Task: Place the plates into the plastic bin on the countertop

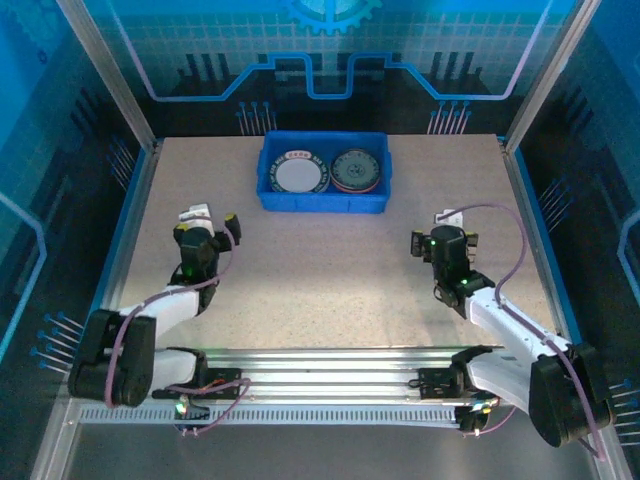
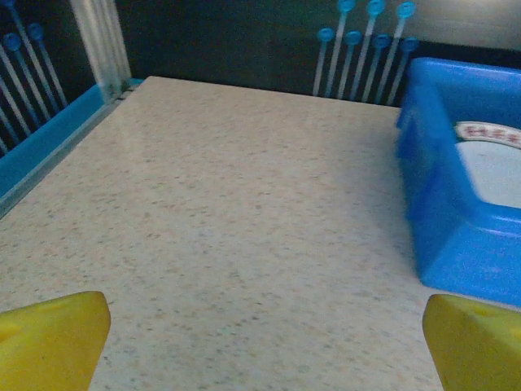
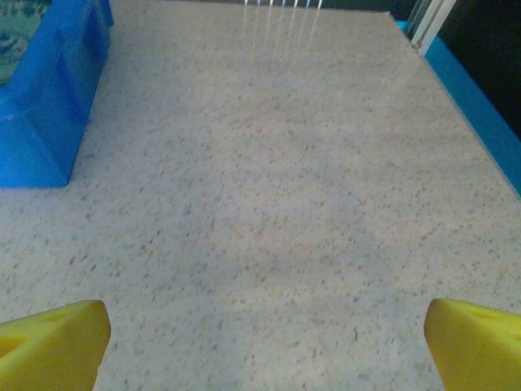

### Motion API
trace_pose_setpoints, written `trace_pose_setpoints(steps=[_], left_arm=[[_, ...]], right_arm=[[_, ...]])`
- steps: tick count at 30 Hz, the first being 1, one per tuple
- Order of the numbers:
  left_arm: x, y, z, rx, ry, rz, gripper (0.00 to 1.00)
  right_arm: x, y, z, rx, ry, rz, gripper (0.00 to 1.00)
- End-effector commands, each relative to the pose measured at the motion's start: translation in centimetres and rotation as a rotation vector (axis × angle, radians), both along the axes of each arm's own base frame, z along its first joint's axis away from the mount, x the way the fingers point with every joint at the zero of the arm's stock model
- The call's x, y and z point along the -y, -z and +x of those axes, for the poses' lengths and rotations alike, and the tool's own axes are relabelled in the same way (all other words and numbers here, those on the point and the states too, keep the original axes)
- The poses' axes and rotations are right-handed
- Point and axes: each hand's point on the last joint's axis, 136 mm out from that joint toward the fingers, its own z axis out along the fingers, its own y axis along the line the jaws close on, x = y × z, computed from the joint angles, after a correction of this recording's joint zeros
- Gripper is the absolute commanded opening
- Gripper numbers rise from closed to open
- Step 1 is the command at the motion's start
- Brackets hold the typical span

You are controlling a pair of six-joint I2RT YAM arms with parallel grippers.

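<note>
White-centred round plate (image 1: pixel 299 175) and dark patterned round plate (image 1: pixel 357 170) abreast inside bright blue rectangular plastic bin (image 1: pixel 325 205), upper centre. Left gripper (image 2: pixel 264 338), right gripper (image 3: pixel 264 342): wide apart, empty, lower frame. Likely finished; park arms clear of bin.

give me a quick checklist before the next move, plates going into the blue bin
1. Left pincer open, holding nothing: ok.
2. Right pincer open, holding nothing: ok.
3. Plastic bin upright on the countertop, apart from both pincers: ok.
4. White plate and dark plate lie flat, side by side inside the bin: ok.
5. Number of plates stacked beneath those two: cannot tell.
</note>
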Motion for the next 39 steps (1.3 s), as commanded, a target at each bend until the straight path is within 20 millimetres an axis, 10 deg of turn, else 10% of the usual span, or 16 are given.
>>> trace_pose_setpoints(steps=[1,19,22,39], left_arm=[[-0.8,1.1,0.4,0.056,0.017,-0.027,0.99],[1.7,3.6,2.7,-0.018,0.194,-0.045,0.99],[1.6,3.6,2.7,-0.019,0.191,-0.044,0.99],[1.6,3.6,2.7,-0.019,0.191,-0.043,0.99]], right_arm=[[0.7,-2.3,2.2,0.137,0.017,0.042,1.0],[3.1,2.5,6.3,0.144,-0.044,0.044,1.0],[1.2,3.4,7.5,0.101,-0.135,-0.004,1.0],[0.4,3.9,6.6,0.178,-0.165,-0.018,1.0]])
